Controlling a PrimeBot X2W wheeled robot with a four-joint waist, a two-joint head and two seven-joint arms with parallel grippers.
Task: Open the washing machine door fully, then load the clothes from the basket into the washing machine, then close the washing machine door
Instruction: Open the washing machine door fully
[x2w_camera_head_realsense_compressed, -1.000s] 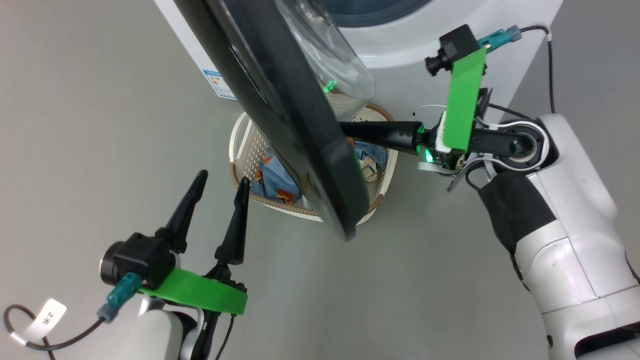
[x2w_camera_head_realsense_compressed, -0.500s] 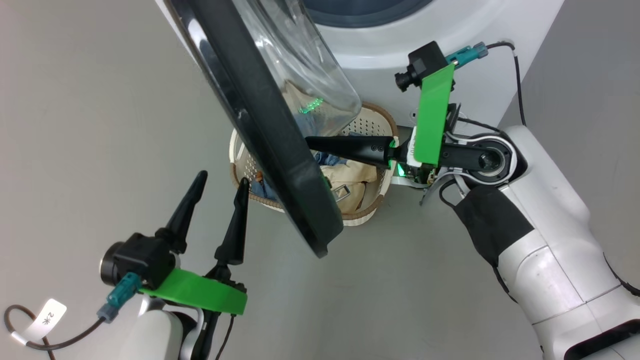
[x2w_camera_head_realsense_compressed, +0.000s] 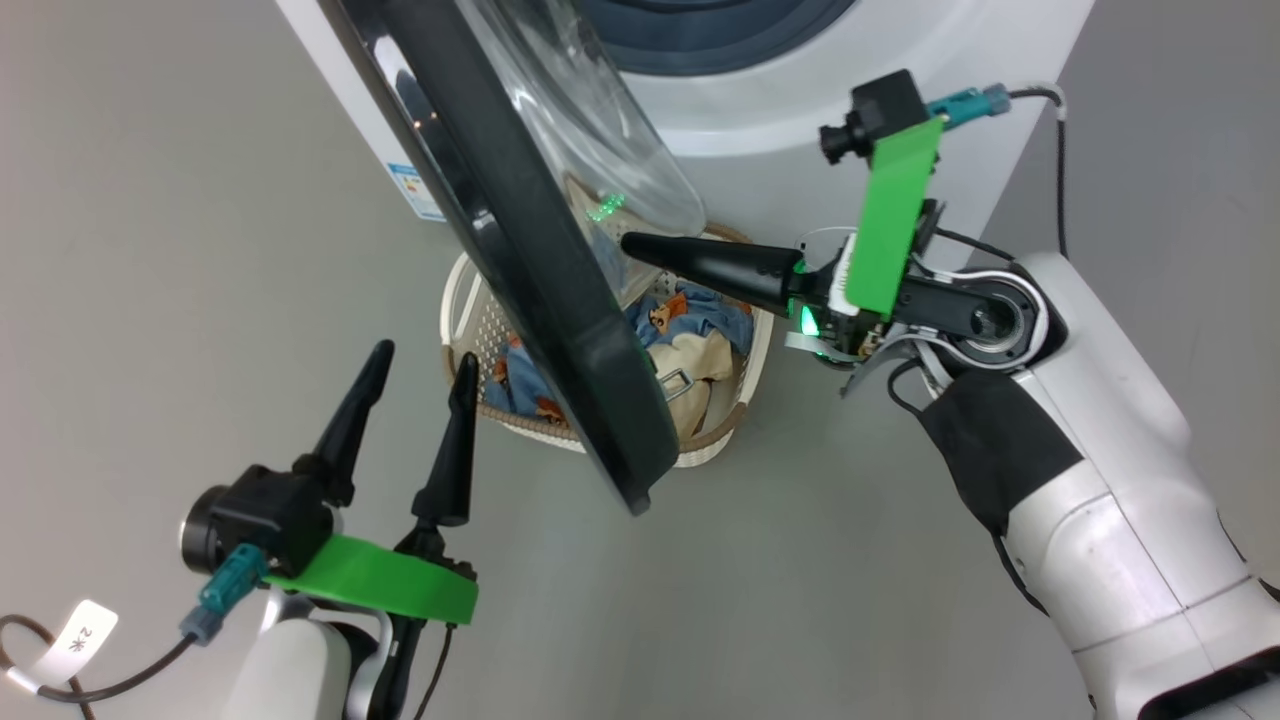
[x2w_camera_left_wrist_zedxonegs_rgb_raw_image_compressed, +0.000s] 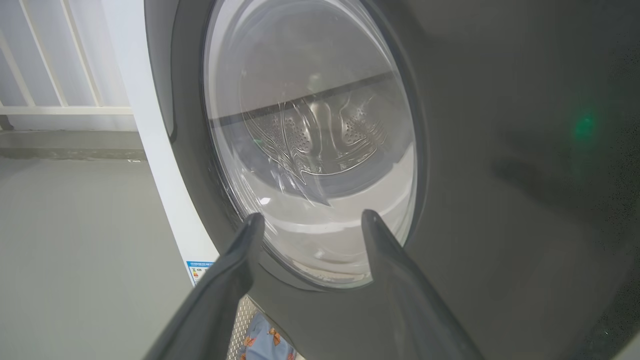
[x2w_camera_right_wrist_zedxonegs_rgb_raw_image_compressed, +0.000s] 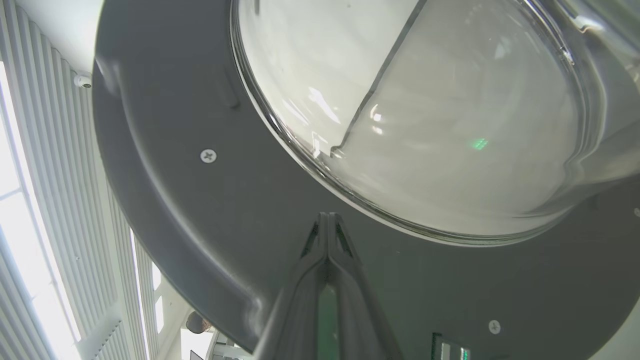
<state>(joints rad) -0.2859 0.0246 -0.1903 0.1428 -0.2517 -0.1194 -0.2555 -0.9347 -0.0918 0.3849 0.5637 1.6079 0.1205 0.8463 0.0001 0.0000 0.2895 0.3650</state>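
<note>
Behind door rim (x2w_camera_head_realsense_compressed: 535, 300), right end effector (x2w_camera_head_realsense_compressed: 630, 243)

The left claw (x2w_camera_head_realsense_compressed: 423, 352) sits low on the left side. Its two dark fingers (x2w_camera_left_wrist_zedxonegs_rgb_raw_image_compressed: 220, 280) are spread apart and point up, holding nothing. The right arm (x2w_camera_head_realsense_compressed: 1100, 520) is bent at the wrist and reaches across to the left. The right claw (x2w_camera_head_realsense_compressed: 632, 244) lies almost flat, with its two fingers (x2w_camera_right_wrist_zedxonegs_rgb_raw_image_compressed: 305, 280) pressed tight together into one sharp point.
</note>
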